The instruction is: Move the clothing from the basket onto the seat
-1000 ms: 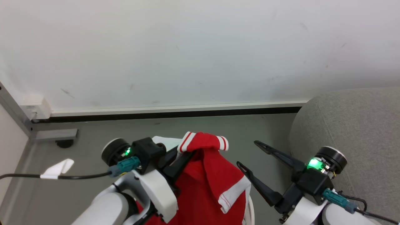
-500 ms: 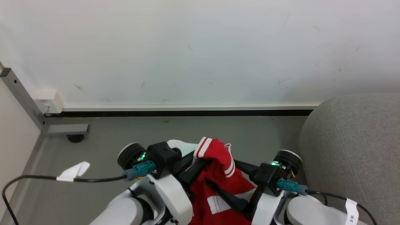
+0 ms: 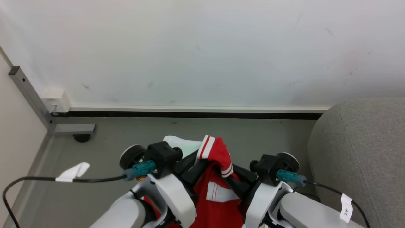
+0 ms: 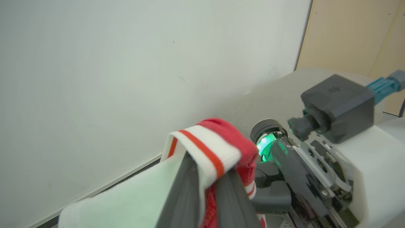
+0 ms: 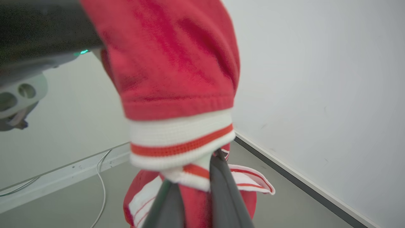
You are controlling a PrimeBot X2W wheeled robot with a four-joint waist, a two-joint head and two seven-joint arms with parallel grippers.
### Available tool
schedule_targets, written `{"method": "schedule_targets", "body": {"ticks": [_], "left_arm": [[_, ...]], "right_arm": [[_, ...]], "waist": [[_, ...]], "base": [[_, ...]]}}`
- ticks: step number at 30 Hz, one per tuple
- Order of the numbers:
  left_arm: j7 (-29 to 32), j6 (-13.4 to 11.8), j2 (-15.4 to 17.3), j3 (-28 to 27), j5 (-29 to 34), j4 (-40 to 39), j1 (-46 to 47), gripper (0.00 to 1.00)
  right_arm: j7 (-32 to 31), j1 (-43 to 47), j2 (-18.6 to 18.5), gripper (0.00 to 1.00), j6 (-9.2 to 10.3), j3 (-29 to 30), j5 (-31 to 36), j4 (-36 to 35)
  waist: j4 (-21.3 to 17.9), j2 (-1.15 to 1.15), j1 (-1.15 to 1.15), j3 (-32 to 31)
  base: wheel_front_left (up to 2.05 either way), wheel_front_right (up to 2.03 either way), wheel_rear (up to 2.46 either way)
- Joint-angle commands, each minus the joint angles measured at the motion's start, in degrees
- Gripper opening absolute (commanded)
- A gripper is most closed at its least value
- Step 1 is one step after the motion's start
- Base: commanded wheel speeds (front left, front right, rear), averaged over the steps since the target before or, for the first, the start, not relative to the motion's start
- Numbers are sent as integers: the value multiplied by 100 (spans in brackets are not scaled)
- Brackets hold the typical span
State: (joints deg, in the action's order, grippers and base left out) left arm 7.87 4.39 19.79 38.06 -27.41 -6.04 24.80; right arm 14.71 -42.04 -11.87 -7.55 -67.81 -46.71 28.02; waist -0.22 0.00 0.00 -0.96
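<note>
Grey floor (image 3: pixel 133 139) spreads beneath the robot's two pale forearms, and nearest the head camera the red jersey (image 3: pixel 218 199) hangs in the air between them, clear of the floor, its body and a white panel drooping down out of the bottom of the view. The left gripper (image 3: pixel 194 167) has its two dark fingers closed on a bunch of fabric at a red-and-white striped cuff; the left wrist view shows the trim (image 4: pixel 202 148) folded over the fingertips and pinched between them. Just beside it, the right gripper (image 3: pixel 235 182) is closed on the same garment lower down, and the right wrist view shows its fingers (image 5: pixel 221 186) clamped on striped edging with red cloth draped above them. Both grippers therefore have hold of the jersey, close together near its top. Though the top of the garment is up in the air, taking it out of the basket does not look done yet. What remains is the lift clear of the basket, the carry and the release: the light-grey seat (image 3: pixel 364 152) stands to the robot's right, apart from the jersey, with nothing laid on the part in view. Beyond it, a dark skirting strip (image 3: pixel 190 114) meets the white wall (image 3: pixel 202 50).
</note>
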Motion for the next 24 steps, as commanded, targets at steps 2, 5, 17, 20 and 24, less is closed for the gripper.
{"method": "schedule_targets", "body": {"ticks": [2,5,17,20,24], "left_arm": [[-93,-59,42,-64,-77,6,-27,0],[-174,-147,68,-150,-74,29,-109,15],[-647,-318,180,-153,8,218,-609,100],[-811,-330,170,-140,32,301,-727,100],[-971,-346,137,-114,56,435,-795,100]], "right_arm": [[47,65,17,0,12,181,-49,-35],[49,136,-21,0,12,337,0,-104],[48,204,-256,0,12,990,197,-209],[48,174,-330,0,12,1140,243,-236],[49,127,-405,0,12,1286,297,-284]], "waist": [[14,0,0,12],[32,0,0,26],[125,0,0,68],[134,0,0,75],[79,0,0,80]], "base": [[0,0,0],[0,0,0],[0,0,0],[0,0,0],[0,0,0]]}}
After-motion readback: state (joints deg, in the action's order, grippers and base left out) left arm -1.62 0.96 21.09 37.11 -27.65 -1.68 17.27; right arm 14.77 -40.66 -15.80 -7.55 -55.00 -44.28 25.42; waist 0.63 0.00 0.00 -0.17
